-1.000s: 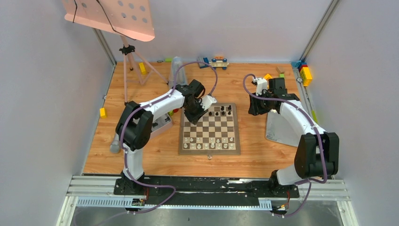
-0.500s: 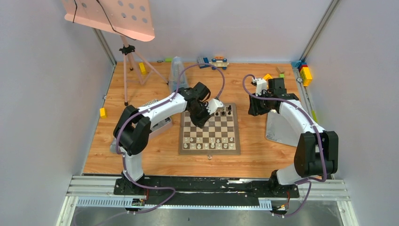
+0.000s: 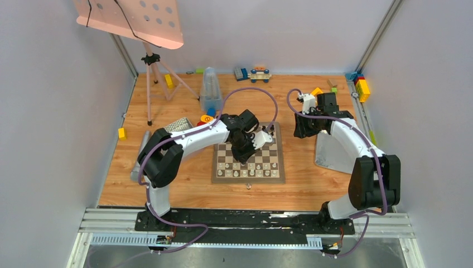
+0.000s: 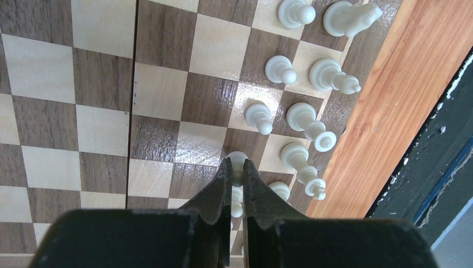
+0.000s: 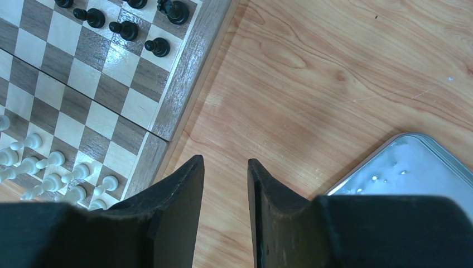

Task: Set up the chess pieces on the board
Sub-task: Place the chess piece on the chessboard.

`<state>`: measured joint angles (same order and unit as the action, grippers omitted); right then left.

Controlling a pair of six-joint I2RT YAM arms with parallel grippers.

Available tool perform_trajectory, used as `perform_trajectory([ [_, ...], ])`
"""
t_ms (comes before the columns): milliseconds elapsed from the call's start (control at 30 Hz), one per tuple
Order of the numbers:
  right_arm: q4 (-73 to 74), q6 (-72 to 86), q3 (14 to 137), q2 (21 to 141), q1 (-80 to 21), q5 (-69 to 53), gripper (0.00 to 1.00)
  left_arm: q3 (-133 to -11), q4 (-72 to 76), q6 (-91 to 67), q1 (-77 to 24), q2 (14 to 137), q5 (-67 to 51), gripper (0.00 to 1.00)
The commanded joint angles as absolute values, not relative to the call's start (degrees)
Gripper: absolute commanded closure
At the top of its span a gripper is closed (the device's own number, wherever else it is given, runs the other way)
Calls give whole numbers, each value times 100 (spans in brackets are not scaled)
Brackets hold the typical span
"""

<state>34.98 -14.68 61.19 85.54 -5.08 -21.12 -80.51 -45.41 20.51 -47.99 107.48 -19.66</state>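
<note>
The board [image 3: 245,180] lies mid-table, with white chess pieces [image 3: 248,170] on its near rows and black ones [image 3: 269,132] on the far rows. My left gripper [image 3: 249,149] hangs over the board's middle. In the left wrist view it [image 4: 237,166] is shut on a small white chess piece [image 4: 238,159], above the squares [image 4: 100,111] beside several standing white pieces [image 4: 304,114]. My right gripper [image 5: 226,162] is open and holds nothing, over bare wood just right of the board [image 5: 83,84]. Black pieces [image 5: 125,28] show at that view's top left.
A grey metal tray [image 3: 329,153] lies right of the board under the right arm. A pink music stand [image 3: 134,19] on a tripod stands back left. Toy blocks [image 3: 362,86] line the back edge. A clear container [image 3: 210,92] and a yellow block [image 3: 121,133] sit left.
The left arm has swung from the board's far-left corner rightward and nearer, over the board's middle, its jaws closing on the white piece early on. The right arm has not moved.
</note>
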Motion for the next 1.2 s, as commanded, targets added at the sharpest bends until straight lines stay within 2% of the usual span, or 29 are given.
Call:
perform_trajectory([
  [0, 3481, -1560, 6337, 8595, -536, -2118, 65, -8049, -4422, 2112, -4863, 10767, -2102, 90],
  [433, 3498, -1556, 6354, 8611, -548, -2128, 65, -7954, -4384, 2098, -4964, 10781, -2192, 87],
  [867, 3516, -1556, 6354, 8630, -552, -2136, 65, -7952, -4346, 2102, -4975, 10837, -2060, 72],
  [1167, 3518, -1556, 6363, 8628, -562, -2153, 65, -7999, -4328, 2141, -4967, 10597, -1763, 57],
])
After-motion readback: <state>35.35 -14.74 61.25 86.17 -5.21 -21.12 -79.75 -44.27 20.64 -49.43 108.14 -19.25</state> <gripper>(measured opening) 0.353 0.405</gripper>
